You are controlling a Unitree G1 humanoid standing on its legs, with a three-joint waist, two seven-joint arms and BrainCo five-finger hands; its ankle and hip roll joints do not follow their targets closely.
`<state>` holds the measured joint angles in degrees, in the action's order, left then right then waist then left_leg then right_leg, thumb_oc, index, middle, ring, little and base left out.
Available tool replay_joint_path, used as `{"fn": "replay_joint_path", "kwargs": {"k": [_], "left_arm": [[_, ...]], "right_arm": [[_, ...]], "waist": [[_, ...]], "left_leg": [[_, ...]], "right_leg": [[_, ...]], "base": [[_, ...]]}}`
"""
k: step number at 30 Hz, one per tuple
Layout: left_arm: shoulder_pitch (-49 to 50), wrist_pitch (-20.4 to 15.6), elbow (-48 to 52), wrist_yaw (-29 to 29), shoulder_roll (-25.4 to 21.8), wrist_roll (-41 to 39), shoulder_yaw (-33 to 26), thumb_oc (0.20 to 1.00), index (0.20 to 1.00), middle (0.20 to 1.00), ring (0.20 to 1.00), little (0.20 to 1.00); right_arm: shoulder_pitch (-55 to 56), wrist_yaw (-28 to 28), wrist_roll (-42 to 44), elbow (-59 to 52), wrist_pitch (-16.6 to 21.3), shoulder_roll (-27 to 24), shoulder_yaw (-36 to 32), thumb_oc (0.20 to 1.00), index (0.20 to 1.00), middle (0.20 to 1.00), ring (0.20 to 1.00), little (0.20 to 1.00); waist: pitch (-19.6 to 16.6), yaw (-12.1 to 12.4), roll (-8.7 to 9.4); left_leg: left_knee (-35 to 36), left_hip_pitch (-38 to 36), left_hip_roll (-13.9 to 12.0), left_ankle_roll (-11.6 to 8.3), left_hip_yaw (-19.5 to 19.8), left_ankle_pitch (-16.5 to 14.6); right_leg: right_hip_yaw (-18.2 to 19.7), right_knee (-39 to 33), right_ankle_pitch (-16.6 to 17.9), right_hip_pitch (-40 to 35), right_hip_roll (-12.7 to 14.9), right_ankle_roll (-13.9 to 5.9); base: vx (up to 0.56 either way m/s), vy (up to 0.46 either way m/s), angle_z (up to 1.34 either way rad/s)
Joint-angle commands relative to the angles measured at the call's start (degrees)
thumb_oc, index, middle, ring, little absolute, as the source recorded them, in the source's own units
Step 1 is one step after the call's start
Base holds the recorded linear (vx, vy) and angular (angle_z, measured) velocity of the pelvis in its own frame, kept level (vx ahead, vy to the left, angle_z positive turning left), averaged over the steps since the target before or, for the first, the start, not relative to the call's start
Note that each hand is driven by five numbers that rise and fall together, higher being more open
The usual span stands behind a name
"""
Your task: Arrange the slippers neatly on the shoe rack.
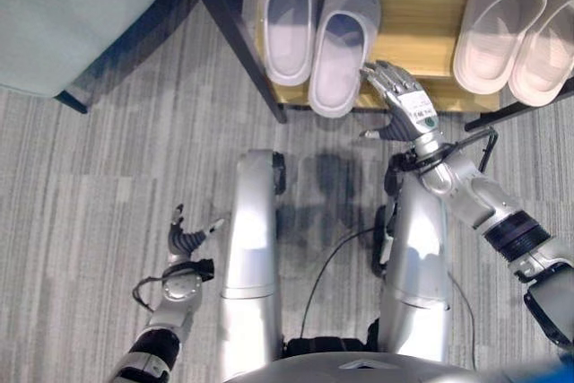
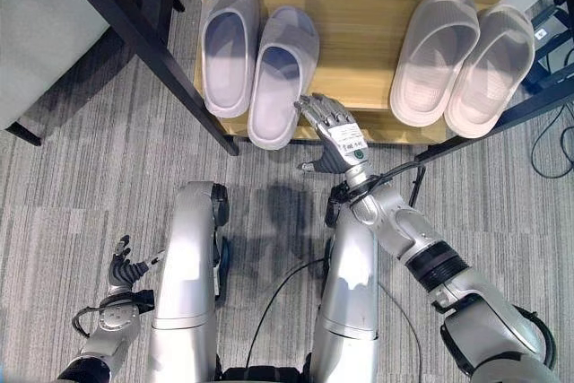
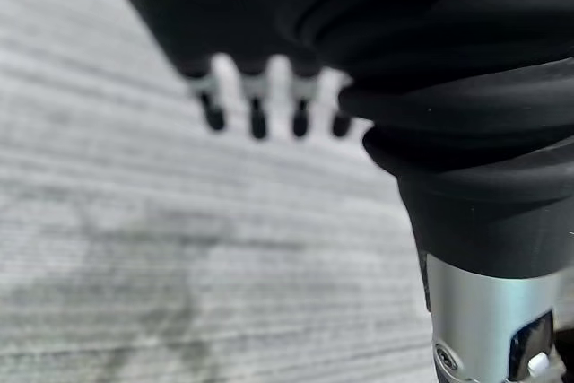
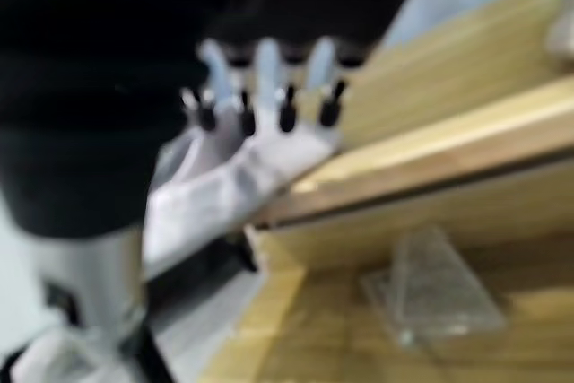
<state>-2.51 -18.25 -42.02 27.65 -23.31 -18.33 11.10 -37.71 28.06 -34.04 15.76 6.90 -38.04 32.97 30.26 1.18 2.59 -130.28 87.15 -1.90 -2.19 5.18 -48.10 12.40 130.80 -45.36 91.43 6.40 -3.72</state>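
Slippers on the rack, right hand at the lavender pair

Carpet (image 1: 108,159), grey and striped, is the largest thing we see, with a pale upholstered seat (image 1: 72,6) on dark legs at the far left. Ahead of us stands the shoe rack (image 2: 359,6), a wooden shelf in a dark metal frame. On it we count 4 slippers in 2 pairs: a lavender pair (image 2: 260,60) at the left end and a beige pair (image 2: 457,56) at the right end, well apart. In each pair the 2 slippers lie side by side, touching. The right-hand lavender slipper (image 2: 282,78) sits nearer us than its mate, its heel overhanging the shelf's front edge.

Our right hand (image 2: 334,136) is at that front edge, fingers straight and slightly spread, fingertips just beside this slipper's right side; it grips nothing. Our left hand (image 1: 186,238) hangs low over the carpet at the left, fingers relaxed and open, holding nothing.
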Motion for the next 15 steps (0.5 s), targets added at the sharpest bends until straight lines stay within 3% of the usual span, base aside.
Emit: {"fn": "replay_joint_path", "kwargs": {"k": [1,15], "left_arm": [[0.5,-2.5,-0.2,1.8,-0.1,2.3,1.3,1.0,1.0,1.0,1.0,1.0],[-0.2,-2.6,1.1,3.2,-1.6,6.3,2.7,1.0,1.0,1.0,1.0,1.0]], "right_arm": [[-3.4,3.7,-2.1,-5.3,0.2,-0.8,0.8,1.0,1.0,1.0,1.0,1.0],[-4.1,3.3,0.3,-9.9,2.1,1.2,1.6,1.0,1.0,1.0,1.0,1.0]], "waist": [[-0.5,3.5,-1.04],[-0.5,4.2,-0.5]], "left_leg": [[-3.3,2.8,1.5,4.89,2.0,1.0],[-3.2,2.8,1.8,4.5,2.3,1.3]], "right_leg": [[4.2,5.2,7.0,-1.5,-0.7,8.59],[4.2,5.1,7.6,-1.5,-0.7,8.2]], "base": [[0.0,0.0,0.0],[0.0,0.0,0.0]]}}
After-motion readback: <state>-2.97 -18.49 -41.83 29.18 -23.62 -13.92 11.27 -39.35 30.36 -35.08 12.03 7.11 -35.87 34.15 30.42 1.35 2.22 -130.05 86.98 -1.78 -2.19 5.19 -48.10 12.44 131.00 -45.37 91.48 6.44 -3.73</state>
